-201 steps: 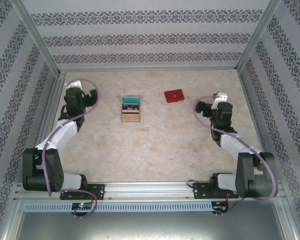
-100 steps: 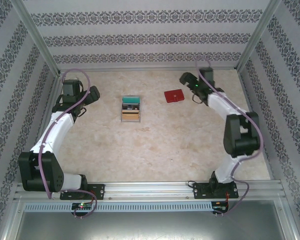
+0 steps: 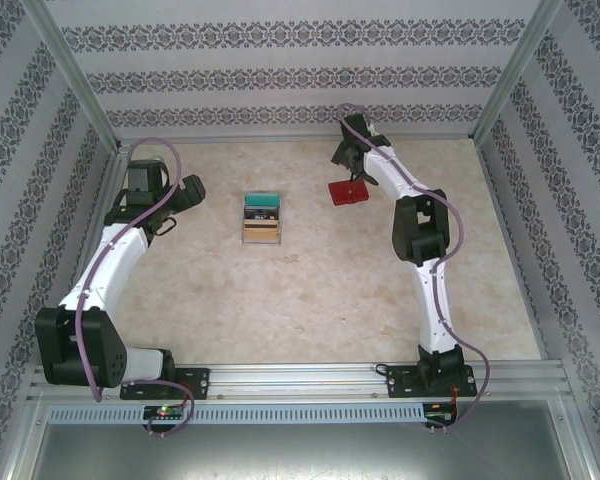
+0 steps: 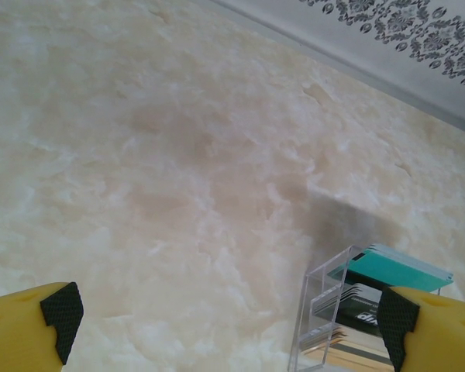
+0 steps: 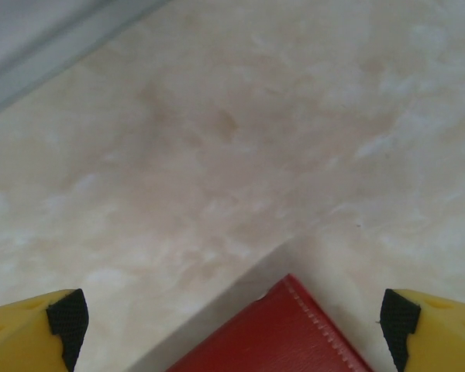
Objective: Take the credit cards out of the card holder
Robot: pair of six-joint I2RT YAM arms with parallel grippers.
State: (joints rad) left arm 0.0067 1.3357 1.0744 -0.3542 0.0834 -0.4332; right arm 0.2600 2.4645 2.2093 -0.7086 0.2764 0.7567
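Right arm has swung across to the table's (image 3: 310, 290) far side, where the right gripper (image 3: 346, 160) hangs wide and empty over the closed red card holder (image 3: 348, 191). Left gripper (image 3: 185, 192), also wide and empty, hovers left of a clear card rack (image 3: 262, 218).

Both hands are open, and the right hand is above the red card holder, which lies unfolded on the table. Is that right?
Not quite. The card holder is folded shut, only its red outer face showing, in the top external and right wrist views. The rest stands: left hand and right hand are open, the right above it.
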